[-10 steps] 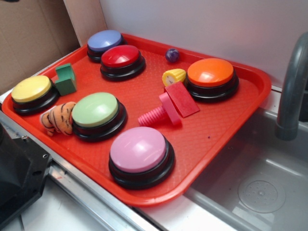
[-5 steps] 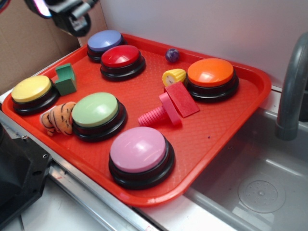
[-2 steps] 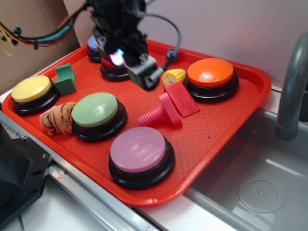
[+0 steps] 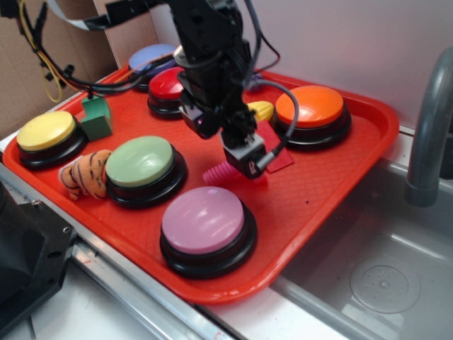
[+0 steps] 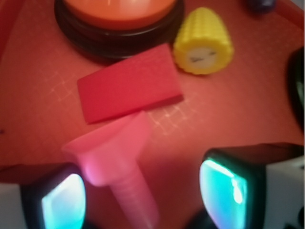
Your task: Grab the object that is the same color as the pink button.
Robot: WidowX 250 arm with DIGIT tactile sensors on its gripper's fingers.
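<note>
The black gripper (image 4: 244, 159) hangs low over the middle of the red plastic tray (image 4: 333, 188), its two fingers spread wide apart and holding nothing. In the wrist view the gripper (image 5: 147, 191) shows one glowing pad at lower left and the other at lower right, with clear tray surface between them.

The small hot-pink plastic toy bolt (image 5: 116, 164) lies flat on the tray in that gap, nearer the left pad than the right. Its ribbed shaft points back toward the camera and its flat square head faces away; neither pad touches it. In the exterior view only the ribbed end of the hot-pink bolt (image 4: 216, 172) shows, sticking out to the left from under the gripper.

Just beyond the bolt's head lies a red wedge-shaped block (image 5: 128, 88), close to the head; whether they touch cannot be told. Beside the block stands a small yellow toy corn cob (image 5: 204, 42), and behind both sits a round orange push button on a black base (image 4: 310, 106).

The large round pale pink push button on a black base (image 4: 204, 219) sits at the near edge of the tray, in front of the gripper and apart from the bolt. A green button (image 4: 140, 161) lies to the left of it, with a striped plush tiger (image 4: 85, 173) beside that.
</note>
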